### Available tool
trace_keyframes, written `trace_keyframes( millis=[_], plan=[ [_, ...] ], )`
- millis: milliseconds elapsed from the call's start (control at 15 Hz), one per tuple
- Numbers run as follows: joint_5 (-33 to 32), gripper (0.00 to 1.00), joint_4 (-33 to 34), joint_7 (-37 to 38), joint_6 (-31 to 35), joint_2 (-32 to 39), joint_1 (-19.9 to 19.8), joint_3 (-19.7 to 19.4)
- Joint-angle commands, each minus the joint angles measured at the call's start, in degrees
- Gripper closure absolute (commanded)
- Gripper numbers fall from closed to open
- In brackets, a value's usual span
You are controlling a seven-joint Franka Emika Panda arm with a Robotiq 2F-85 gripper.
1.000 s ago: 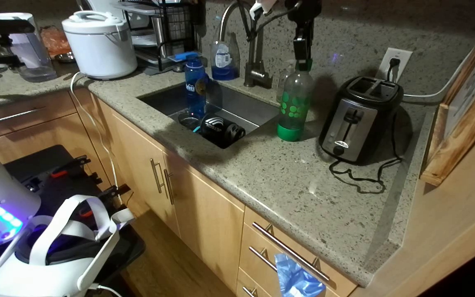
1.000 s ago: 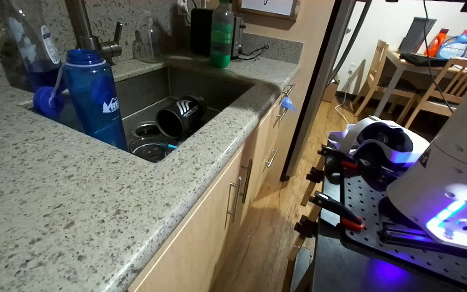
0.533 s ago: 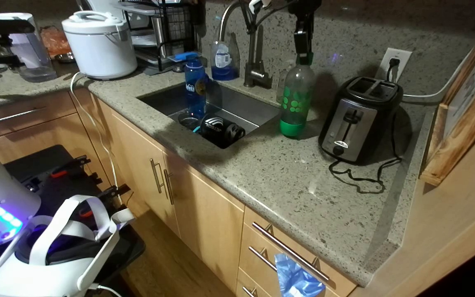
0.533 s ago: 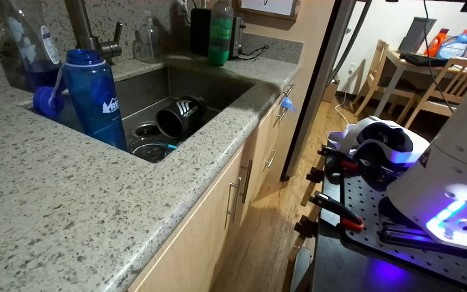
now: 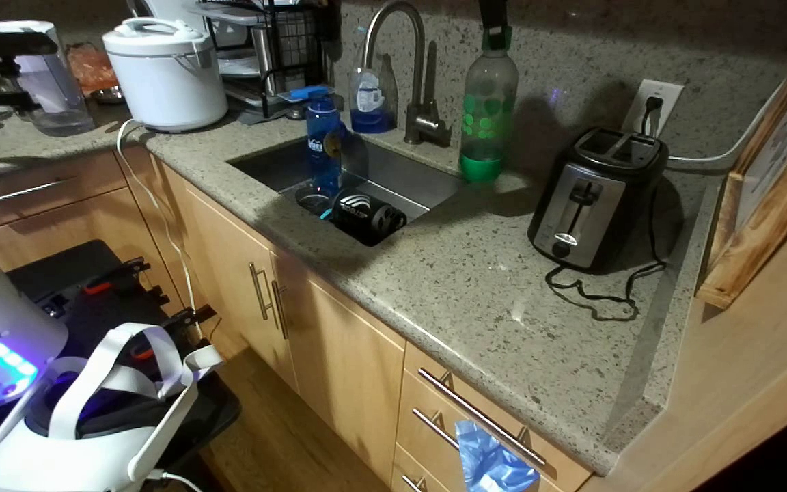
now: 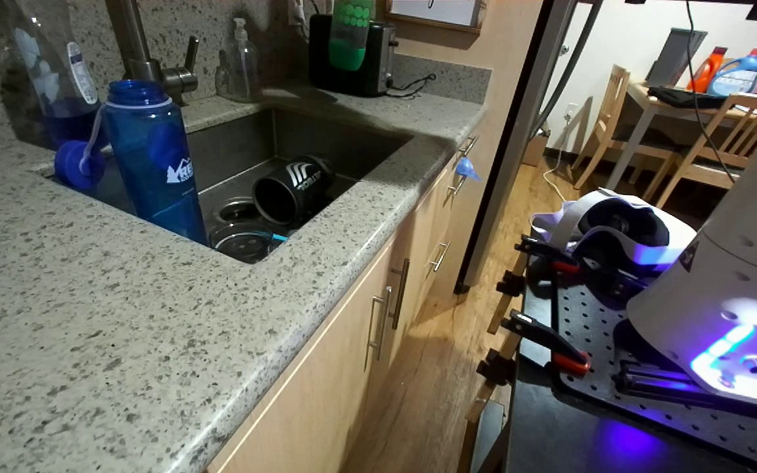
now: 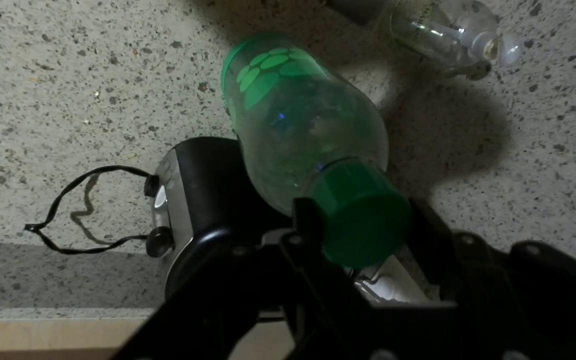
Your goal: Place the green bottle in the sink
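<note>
"Over the counter (image 5: 489, 294), near the sink (image 5: 407, 168), what are we holding?"
"The green bottle (image 5: 488, 113), hanging clear; we're guessing light, stiff, slick-sided; our gripper (image 7: 364, 222) is clamping its cap (image 7: 358, 232), where we're expecting a surer hold"

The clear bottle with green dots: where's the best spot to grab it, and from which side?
Likely by its green cap, from above, as it is held now. The clear bottle with green dots hangs nearly upright with the cap topmost, and the cap is narrower than the bottle below it, so the black fingers fit on either side.
</note>
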Motion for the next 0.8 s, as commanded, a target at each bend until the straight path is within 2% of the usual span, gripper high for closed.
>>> trace_keyframes(
  millis=[0,733],
  plan=[
    [1.3,0.75,-5.4,-2.2,0.7,-4.7,0.7,1.2],
    [-1.0,0.75,-14.7,-9.9,5.7,-9.3,4.7,5.7]
  ],
)
